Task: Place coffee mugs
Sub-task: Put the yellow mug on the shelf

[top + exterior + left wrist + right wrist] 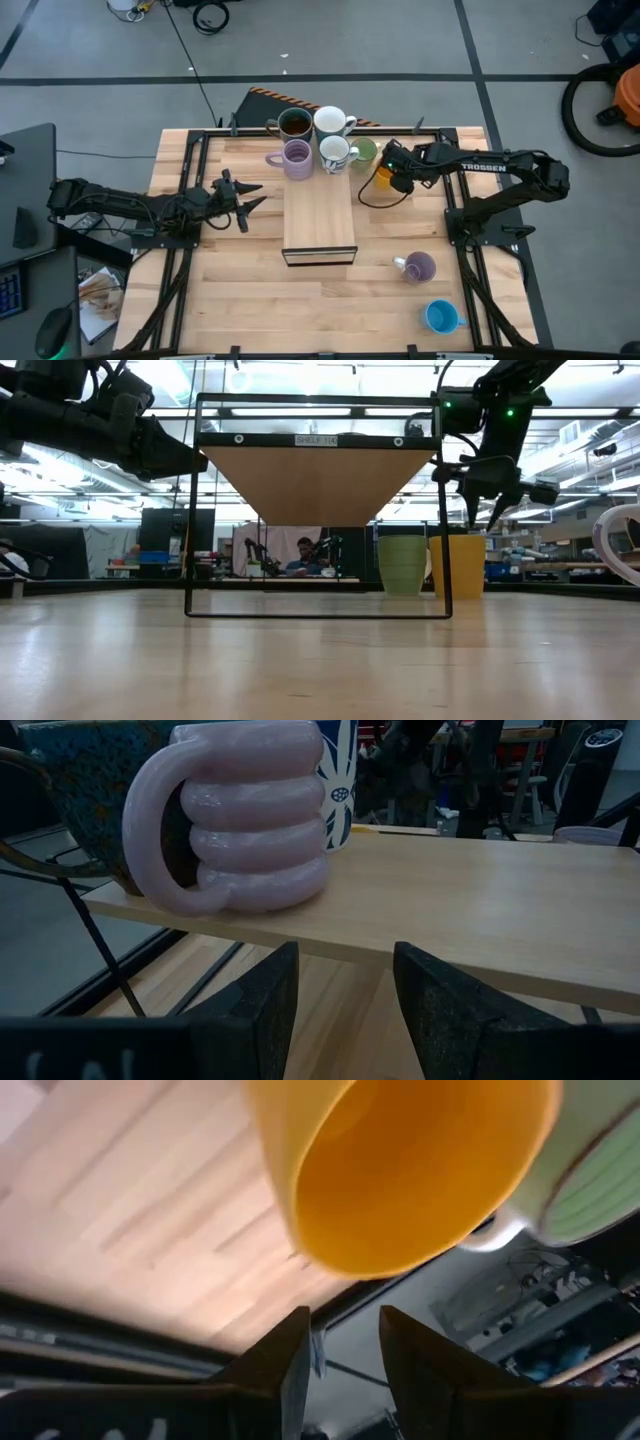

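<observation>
Standing just right of the shelf's back end, the orange mug (384, 177) sits on the table beside the green mug (364, 152), the two touching or nearly so. The right gripper (391, 166) hangs right over the orange one; its wrist view looks down into the yellow-orange bowl, with the fingers (290, 1355) parted a little and nothing between them.

On the shelf (320, 225) four mugs crowd the far end: brown (294, 124), two white (331, 122) (335, 153) and a lilac one (296, 158). Another lilac mug (420, 266) stands upright on the table's right part, and the blue mug (440, 316) stands nearer the front edge, well apart from the rest.

The left gripper (240, 198) waits left of the shelf, fingers open and empty, facing the ribbed lilac mug.

My worry is the squeeze at the back. If the right gripper bites the orange rim on the side near the green mug, a finger could shove the green one toward the table's rear edge. A thin rim hold could also let the mug swing and clip the white mug when it goes onto the shelf.
</observation>
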